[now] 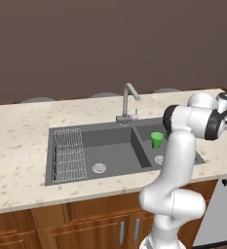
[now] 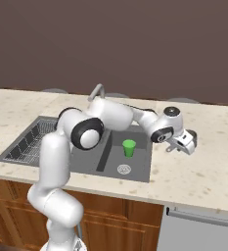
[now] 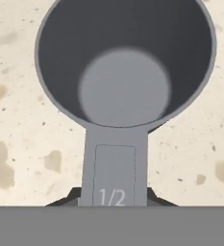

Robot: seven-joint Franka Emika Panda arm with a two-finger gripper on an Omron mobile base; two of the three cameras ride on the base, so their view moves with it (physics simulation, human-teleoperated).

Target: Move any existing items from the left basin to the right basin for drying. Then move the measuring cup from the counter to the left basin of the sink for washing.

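- In my hand view the small round grey metal measuring cup (image 3: 125, 86) sits right under the wrist on the beige speckled stone counter (image 3: 17, 144), with its flat handle running down toward the camera.
- The two-finger gripper (image 3: 114, 196) has its dark tips pressed against either side of that handle, so I read it as clamped on the measuring cup.
- The handle is stamped "1/2" inside a faint rectangular outline; that is the only writing I can read.
- From the right base view, the gripper (image 2: 185, 142) is low over the counter just past the right edge of the dark grey double-basin sink (image 2: 135, 174), with a broad stretch of bare stone to its right and front.
- A bright green tumbler (image 1: 157, 140) stands upright in the narrower right basin (image 1: 146, 133), near its round silver drain.
- The wider left basin (image 1: 110, 151) holds a wire rack (image 1: 67, 154) along its left wall; the rest of its floor is open around the drain.
- The curved silver faucet (image 1: 128, 104) rises behind the divider between the basins.
- Brown wooden cabinets (image 1: 85, 223) run below the counter's front edge.
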